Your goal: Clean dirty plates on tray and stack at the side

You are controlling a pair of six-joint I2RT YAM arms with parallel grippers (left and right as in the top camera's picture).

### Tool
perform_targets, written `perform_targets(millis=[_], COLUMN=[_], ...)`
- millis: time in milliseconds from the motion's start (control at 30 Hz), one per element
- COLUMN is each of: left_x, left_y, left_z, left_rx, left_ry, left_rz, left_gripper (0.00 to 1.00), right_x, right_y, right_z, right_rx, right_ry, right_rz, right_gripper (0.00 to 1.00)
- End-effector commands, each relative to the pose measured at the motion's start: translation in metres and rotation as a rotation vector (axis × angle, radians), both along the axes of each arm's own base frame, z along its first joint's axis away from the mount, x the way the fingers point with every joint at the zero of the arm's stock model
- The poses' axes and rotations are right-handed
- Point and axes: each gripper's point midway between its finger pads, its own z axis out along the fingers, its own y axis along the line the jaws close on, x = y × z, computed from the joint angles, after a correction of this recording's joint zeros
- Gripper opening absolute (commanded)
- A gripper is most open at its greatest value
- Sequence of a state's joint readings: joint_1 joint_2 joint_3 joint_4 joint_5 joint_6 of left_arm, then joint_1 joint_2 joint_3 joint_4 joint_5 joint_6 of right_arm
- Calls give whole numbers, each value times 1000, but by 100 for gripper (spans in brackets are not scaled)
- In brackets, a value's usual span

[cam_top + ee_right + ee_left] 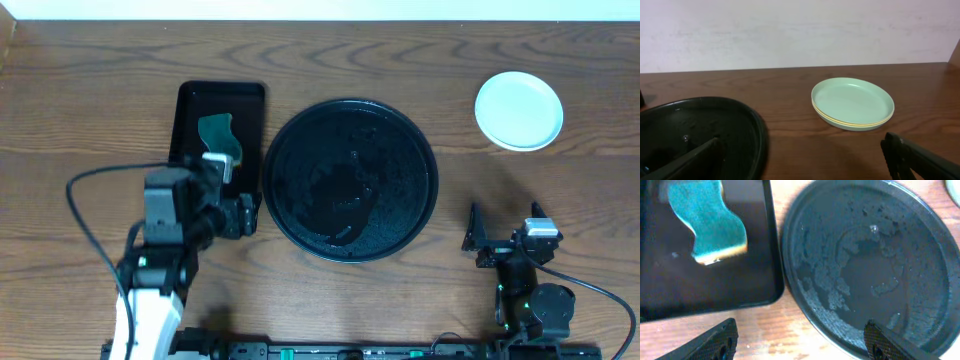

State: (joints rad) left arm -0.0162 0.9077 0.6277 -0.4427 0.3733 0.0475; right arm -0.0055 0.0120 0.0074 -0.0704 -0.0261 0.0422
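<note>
The large round black tray (pixel 300 150) lies mid-table, wet and beaded with water, with no plate on it. The plates (pixel 518 110) are stacked on bare wood at the far right. In the right wrist view the stack (pixel 852 102) shows a mint-green top plate with a yellow edge under it. My left gripper (pixel 245 215) stands open at the tray's left rim, with one fingertip (pixel 875 337) over the tray (pixel 920 255) and nothing between the fingers. My right gripper (pixel 505 228) is open and empty, near the table's front right, facing the stack over bare wood.
A smaller rectangular black tray (pixel 190 110) sits left of the round one and holds a teal sponge (pixel 220 135). The left wrist view shows that sponge (pixel 707 222) lying flat. Bare wood lies between the round tray (pixel 740 125) and the stack.
</note>
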Motion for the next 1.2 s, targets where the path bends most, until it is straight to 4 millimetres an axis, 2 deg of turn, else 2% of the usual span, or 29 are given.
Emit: perform_targets(millis=[0,167,267,300,800,1033,1167], left_x=[-11,-15,-16,-17,-21,-22,-25], left_y=[3,7,29,32,34,43,50], left_z=[0,3,-11,-15,-35,-26,-31], left_rx=[35,24,-29,-35,-61,-44,-20], left_ry=[-91,-240,-241,-245,-465,-505,-490], left_rz=[-10,32,240,263,273,314,350], left_gripper=[81,81,81,81,81,81,81], right_x=[0,0,0,0,0,0,0], right_y=[-3,-3,-3,-3,-3,-3,-3], right_z=[0,0,0,0,0,0,0], right_rx=[13,13,13,13,13,13,13], right_ry=[-1,-1,-1,-1,-1,-1,-1], right_rz=[-13,-13,-13,-13,-13,-13,-13], right_gripper=[99,99,99,99,99,99,99])
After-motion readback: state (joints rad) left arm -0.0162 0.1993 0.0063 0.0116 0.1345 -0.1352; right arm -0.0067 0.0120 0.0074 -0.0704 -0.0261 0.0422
